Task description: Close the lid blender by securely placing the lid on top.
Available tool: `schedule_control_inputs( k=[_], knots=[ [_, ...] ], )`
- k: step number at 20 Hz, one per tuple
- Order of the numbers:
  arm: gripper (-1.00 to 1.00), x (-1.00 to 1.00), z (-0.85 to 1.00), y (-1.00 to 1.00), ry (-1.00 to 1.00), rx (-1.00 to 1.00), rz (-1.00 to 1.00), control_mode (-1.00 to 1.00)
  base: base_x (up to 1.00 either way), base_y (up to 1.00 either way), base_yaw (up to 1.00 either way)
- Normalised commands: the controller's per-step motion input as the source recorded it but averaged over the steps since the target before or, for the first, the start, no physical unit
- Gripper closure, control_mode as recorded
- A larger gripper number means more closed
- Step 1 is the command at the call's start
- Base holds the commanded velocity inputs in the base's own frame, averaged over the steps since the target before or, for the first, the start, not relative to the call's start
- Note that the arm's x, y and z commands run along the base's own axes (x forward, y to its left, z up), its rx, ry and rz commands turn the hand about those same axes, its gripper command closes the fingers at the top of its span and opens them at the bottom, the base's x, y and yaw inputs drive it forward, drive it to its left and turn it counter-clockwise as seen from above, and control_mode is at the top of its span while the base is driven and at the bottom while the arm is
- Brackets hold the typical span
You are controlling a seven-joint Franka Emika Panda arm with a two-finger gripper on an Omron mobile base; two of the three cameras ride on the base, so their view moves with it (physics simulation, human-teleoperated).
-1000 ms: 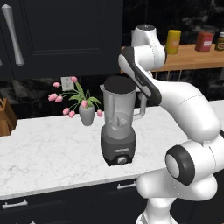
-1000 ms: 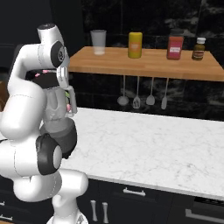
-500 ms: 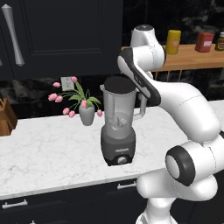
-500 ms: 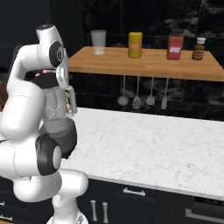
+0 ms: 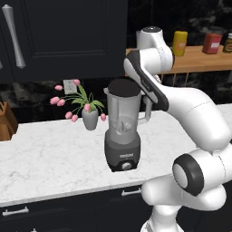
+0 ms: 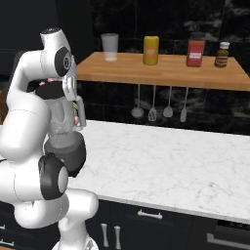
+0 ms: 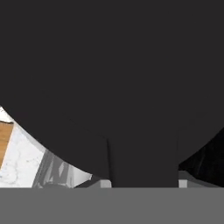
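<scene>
Up close, the hand view has the lid [image 7: 109,74] pressed right against the lens, a broad black disc, with the gripper [image 7: 142,175] at about 6 o'clock. Fingers merge into the dark lid, so whether they clamp it or sit apart from it I cannot tell. Slivers of translucent jar and white marble peek out at 7 o'clock, plus a strip of brown wood at 9 o'clock.

In the left base view the lid [image 5: 123,86] sits at the mouth of the blender [image 5: 122,131], at the jar's 12 o'clock; fully seated or just above, cannot tell. The arm's wrist comes down from 1 o'clock onto the lid; fingers are hidden there. Blender stands upright on the marble counter [image 5: 50,158], dark grey base with a round knob at 6 o'clock, side handle at 3 o'clock.

A vase of pink tulips [image 5: 86,111] is near the blender at its 9 o'clock, apart from it. A wooden block [image 5: 5,123] sits at the counter's far 9 o'clock edge.

Right base view: blender [image 6: 63,141] mostly behind the arm. The wooden shelf [image 6: 161,73] at 12 o'clock carries a clear glass [image 6: 110,47], yellow canister [image 6: 151,50], red jar [image 6: 195,52] and small dark bottle [image 6: 222,54]. Four utensils [image 6: 158,105] hang under the shelf.
</scene>
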Motion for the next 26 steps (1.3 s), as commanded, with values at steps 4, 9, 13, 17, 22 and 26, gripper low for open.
schedule_control_inputs(
  k=[4, 9, 13, 17, 22, 26],
  knots=[
    [1.0, -0.41, -0.04, -0.12, 0.0, 0.01, -0.06, -1.0, 0.0, 0.0, 0.0],
    [1.0, -0.24, -0.06, -0.02, 0.02, 0.01, -0.09, -1.0, 0.0, 0.0, 0.0],
    [1.0, -0.07, -0.06, -0.01, 0.29, 0.0, -0.09, -1.0, 0.0, 0.0, 0.0],
    [1.0, 0.0, 0.0, -0.01, 0.41, -0.01, -0.05, -1.0, 0.0, 0.0, 0.0],
    [1.0, -0.1, -0.05, 0.0, 0.04, -0.01, 0.0, -1.0, 0.0, 0.0, 0.0],
    [1.0, -0.56, -0.32, -0.04, 0.0, -0.12, 0.01, -1.0, 0.0, 0.0, 0.0]
  ],
)
